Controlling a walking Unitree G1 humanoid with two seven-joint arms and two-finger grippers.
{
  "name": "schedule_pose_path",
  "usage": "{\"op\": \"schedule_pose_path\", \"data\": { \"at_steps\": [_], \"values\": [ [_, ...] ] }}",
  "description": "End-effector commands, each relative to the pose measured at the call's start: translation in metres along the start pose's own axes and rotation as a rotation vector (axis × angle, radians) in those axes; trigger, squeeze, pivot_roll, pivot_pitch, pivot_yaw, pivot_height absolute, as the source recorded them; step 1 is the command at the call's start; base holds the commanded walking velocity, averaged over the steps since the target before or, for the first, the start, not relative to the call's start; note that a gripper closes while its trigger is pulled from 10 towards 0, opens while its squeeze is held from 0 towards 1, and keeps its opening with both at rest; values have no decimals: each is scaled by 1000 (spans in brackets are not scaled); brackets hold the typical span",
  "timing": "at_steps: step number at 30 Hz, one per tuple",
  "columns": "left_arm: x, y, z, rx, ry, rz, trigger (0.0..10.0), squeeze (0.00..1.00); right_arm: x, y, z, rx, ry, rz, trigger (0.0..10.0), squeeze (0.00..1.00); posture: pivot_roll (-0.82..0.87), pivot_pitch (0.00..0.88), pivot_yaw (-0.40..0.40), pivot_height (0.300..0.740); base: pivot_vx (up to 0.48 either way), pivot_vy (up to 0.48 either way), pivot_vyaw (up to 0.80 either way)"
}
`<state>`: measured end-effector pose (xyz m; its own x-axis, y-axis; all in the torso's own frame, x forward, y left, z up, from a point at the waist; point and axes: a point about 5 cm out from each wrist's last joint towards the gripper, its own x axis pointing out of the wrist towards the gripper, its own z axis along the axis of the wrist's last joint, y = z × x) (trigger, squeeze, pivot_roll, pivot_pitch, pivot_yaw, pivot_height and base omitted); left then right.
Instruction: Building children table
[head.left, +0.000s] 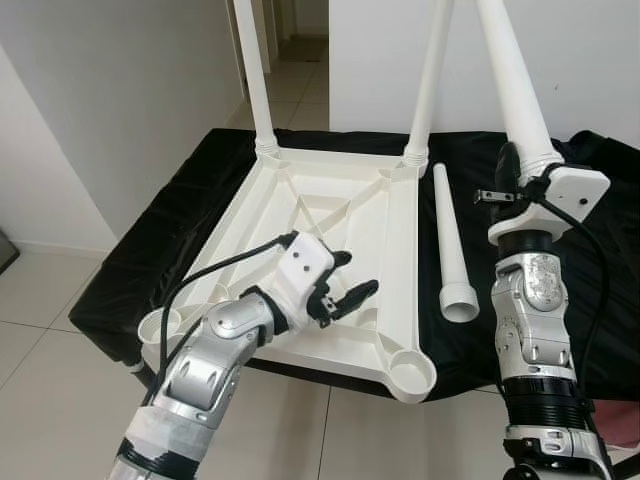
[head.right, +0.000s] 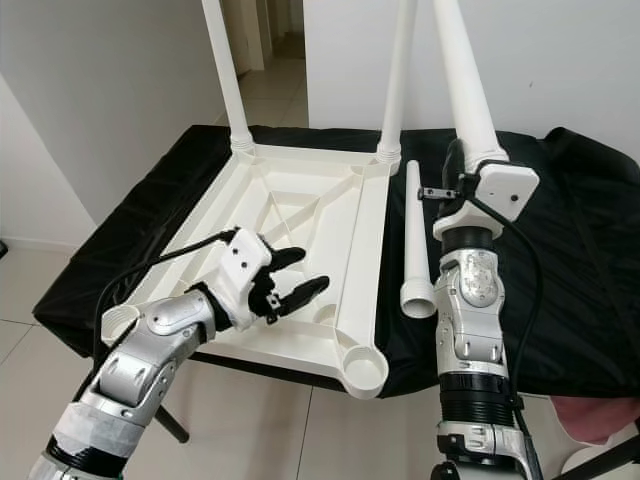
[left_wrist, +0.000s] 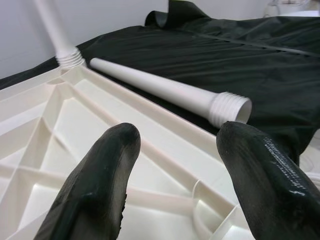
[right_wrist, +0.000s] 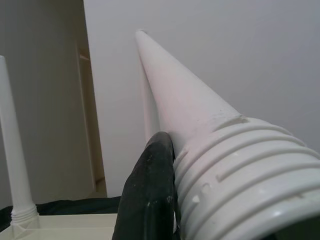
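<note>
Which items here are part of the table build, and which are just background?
Part of the job:
- upturned tabletop
- two fitted legs
- loose leg
- leg held by right gripper
- left gripper, open above tabletop

Just there:
- black cloth

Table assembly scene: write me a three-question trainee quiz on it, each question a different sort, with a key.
1. True or false: two legs already stand in the far corners of the upturned tabletop.
2. Multiple choice: the right gripper is shut on
A. the black cloth
B. a table leg
C. a screwdriver
3. Fill in: the loose leg lies on the black cloth, on the tabletop's ____ side, by the robot's sides.

Key
1. True: the far-left leg and far-right leg stand upright.
2. B: it holds the held leg tilted, near its threaded end.
3. right. The left gripper, open, hovers over the tabletop.
</note>
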<state>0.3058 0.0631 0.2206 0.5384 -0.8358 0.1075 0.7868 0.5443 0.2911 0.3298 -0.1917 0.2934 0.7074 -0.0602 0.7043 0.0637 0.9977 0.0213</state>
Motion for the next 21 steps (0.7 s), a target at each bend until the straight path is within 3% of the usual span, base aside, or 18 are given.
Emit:
{"op": "schedule_pose_path", "data": {
  "at_steps": [1, 8, 13, 14, 15, 19, 21],
  "values": [
    [-5, 6, -4, -11, 8, 58, 10000, 0, 5, 6, 14, 9, -78, 40, 10000, 0, 1, 80, 43, 740, 0, 0, 0],
    [-10, 17, 0, -30, 2, 48, 10000, 0, 2, 17, 19, 33, -100, 126, 10000, 0, 5, 88, 37, 740, 0, 0, 0],
    [-14, 26, 5, -155, -31, -21, 10000, 0, -6, 32, 15, 57, -80, 225, 10000, 0, 3, 93, 35, 740, 0, 0, 0],
    [-16, 29, 7, -204, -50, -38, 10000, 435, -10, 37, 13, 65, -66, 253, 10000, 0, 0, 96, 37, 740, 0, 0, 0],
    [-17, 33, 11, -264, -78, -55, 10000, 1000, -17, 42, 9, 73, -42, 289, 10000, 0, -1, 97, 36, 740, 0, 0, 0],
    [-18, 36, 15, -297, -97, -71, 10000, 1000, -23, 44, 6, 76, -23, 304, 10000, 0, 0, 98, 35, 740, 0, 0, 0],
    [-19, 39, 21, -381, -148, -100, 10000, 1000, -31, 48, 1, 84, 6, 331, 10000, 0, -1, 98, 36, 740, 0, 0, 0]
  ]
}}
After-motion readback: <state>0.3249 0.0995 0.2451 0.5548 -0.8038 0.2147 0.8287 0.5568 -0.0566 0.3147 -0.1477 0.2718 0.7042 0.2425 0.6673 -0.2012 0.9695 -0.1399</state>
